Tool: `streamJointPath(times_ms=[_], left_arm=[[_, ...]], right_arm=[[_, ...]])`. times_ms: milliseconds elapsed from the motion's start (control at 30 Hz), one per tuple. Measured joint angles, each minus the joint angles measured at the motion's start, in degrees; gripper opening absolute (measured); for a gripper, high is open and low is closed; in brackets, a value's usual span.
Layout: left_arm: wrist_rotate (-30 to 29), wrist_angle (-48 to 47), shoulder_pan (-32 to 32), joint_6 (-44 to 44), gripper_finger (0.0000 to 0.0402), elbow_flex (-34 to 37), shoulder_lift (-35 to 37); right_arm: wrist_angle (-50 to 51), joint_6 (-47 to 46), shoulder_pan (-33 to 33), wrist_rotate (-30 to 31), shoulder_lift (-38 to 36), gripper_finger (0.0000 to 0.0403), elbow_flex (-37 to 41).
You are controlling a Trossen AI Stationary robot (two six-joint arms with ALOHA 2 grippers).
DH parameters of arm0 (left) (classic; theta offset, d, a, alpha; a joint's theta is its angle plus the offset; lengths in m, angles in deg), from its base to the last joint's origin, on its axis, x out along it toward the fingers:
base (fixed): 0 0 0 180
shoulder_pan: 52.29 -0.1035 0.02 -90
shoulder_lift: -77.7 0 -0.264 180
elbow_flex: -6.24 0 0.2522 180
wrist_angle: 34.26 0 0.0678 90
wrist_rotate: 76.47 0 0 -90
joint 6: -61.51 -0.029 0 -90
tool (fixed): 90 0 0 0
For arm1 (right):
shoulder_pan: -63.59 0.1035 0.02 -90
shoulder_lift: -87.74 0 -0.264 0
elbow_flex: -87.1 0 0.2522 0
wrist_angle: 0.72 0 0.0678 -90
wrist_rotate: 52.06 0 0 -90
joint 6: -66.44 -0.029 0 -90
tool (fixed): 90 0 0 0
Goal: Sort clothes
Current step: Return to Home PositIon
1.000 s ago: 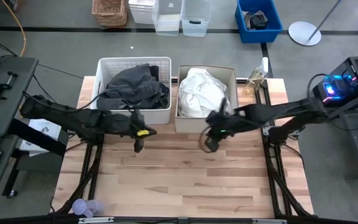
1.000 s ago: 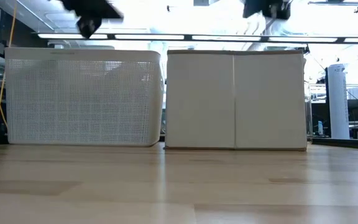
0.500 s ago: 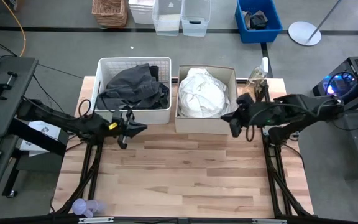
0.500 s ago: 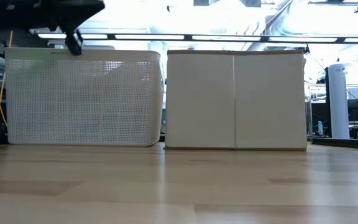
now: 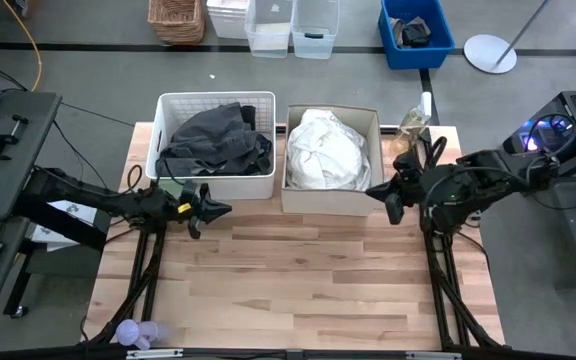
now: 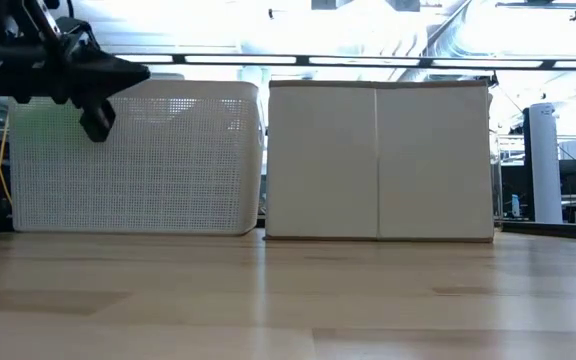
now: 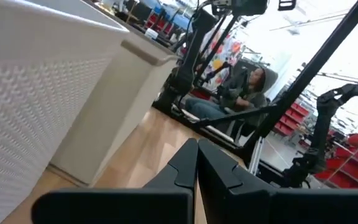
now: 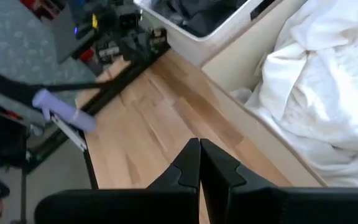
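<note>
Dark clothes [image 5: 216, 140] lie partly hidden in the basket [image 5: 168, 105]; left hand [image 5: 220, 209] and right hand [image 5: 378, 191] seem pinched shut.

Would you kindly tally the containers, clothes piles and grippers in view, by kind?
Containers: 2 (basket, box)
Clothes piles: 2 (dark pile, white pile)
Grippers: 2 (left gripper before the basket, right gripper beside the box)
Total: 6

Bright ceiling lights [image 6: 368, 58] glare overhead, leaving the wooden table [image 5: 298, 280] evenly lit, shadows faint.
</note>
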Motion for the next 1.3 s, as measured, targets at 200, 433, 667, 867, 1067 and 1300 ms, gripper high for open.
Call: streamJointPath(times_ms=[200,433,667,867,1067,1300], left_arm=[[-0.09,-2.71,0.00,-2.48,0.0000,0.00,-0.07],[-0.14,-4.86,0.02,-5.02,0.0000,0.00,-0.09],[-0.20,-4.86,0.02,-5.07,0.0000,0.00,-0.09],[-0.29,-4.87,0.02,-5.08,0.0000,0.00,-0.09],[-0.29,-4.87,0.02,-5.11,0.0000,0.00,-0.09],[-0.31,-4.87,0.02,-5.10,0.0000,0.00,-0.09]], right_arm=[[5.11,0.56,3.68,0.02,-2.75,0.0000,1.77],[0.02,2.51,9.64,-0.32,-14.58,0.0000,15.17],[-34.02,20.65,8.48,-3.38,-28.58,0.0000,38.51],[-61.27,26.40,-1.35,-12.32,-32.27,0.0000,57.04],[-71.35,28.55,-10.00,-21.16,-34.26,0.0000,66.50],[-72.53,33.39,-14.32,-25.84,-38.43,0.0000,70.67]])
